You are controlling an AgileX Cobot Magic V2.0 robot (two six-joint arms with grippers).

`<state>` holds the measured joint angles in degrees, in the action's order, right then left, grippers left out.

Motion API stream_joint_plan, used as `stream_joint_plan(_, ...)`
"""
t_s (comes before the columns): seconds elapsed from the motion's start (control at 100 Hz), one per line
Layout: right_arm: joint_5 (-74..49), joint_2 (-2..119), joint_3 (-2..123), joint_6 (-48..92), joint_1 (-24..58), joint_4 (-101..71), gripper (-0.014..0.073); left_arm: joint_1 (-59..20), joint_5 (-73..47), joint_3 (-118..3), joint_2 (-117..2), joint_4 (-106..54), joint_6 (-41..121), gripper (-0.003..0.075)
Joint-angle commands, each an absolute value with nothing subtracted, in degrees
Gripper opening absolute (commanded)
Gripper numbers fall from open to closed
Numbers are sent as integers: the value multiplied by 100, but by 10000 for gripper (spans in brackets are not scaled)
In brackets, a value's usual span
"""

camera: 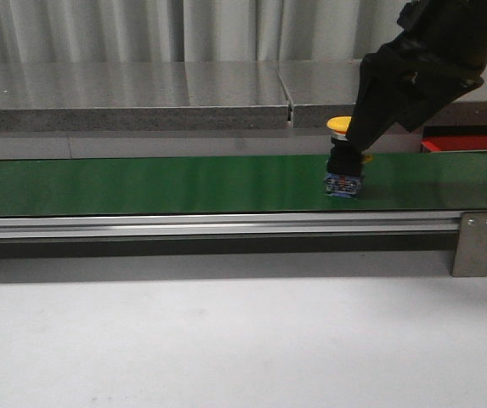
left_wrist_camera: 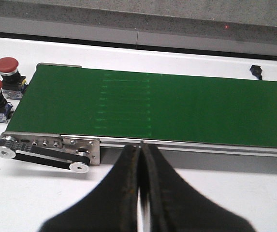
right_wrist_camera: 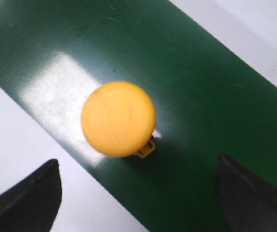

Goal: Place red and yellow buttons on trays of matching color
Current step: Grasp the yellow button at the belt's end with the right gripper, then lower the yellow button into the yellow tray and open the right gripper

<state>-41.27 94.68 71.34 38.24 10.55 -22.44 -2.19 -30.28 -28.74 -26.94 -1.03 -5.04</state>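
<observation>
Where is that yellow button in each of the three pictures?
Front view: yellow button stands on the green belt, right of centre, beside the right pincer.
Left wrist view: not in it.
Right wrist view: its yellow cap, seen from above, near the centre.
Shared landmark: the green belt.

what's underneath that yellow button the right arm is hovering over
The yellow button stands on the green belt, its dark body under the cap. The right gripper is open above it. The patch of belt beneath is covered.
</observation>
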Motion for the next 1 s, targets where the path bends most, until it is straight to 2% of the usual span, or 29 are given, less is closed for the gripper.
stream_joint_plan(0.0,-3771,9368,7291,3911,1062,-2399,635,-259,-2621,-3030,-2708,-153,-514,-19)
stream_joint_plan(0.38,-3385,9499,7291,3915,1062,-2487,615,-259,-2621,-3030,-2708,-153,-514,-19)
stream_joint_plan(0.48,-3470,9499,7291,3915,1062,-2481,489,-259,-2621,-3030,-2708,-153,-514,-19)
stream_joint_plan(0.6,-3658,9499,7291,3910,1057,-2464,211,-259,-2621,-3030,-2708,-153,-514,-19)
stream_joint_plan(0.67,-3766,9491,7291,3910,1057,-2464,112,-259,-2621,-3030,-2708,-153,-514,-19)
stream_joint_plan(0.72,-3805,9473,7291,3894,1057,-2464,90,-259,-2621,-3030,-2708,-153,-514,-19)
stream_joint_plan(0.99,-4069,8812,7291,3361,669,-2240,90,-259,-2621,-3030,-2708,-153,-514,-19)
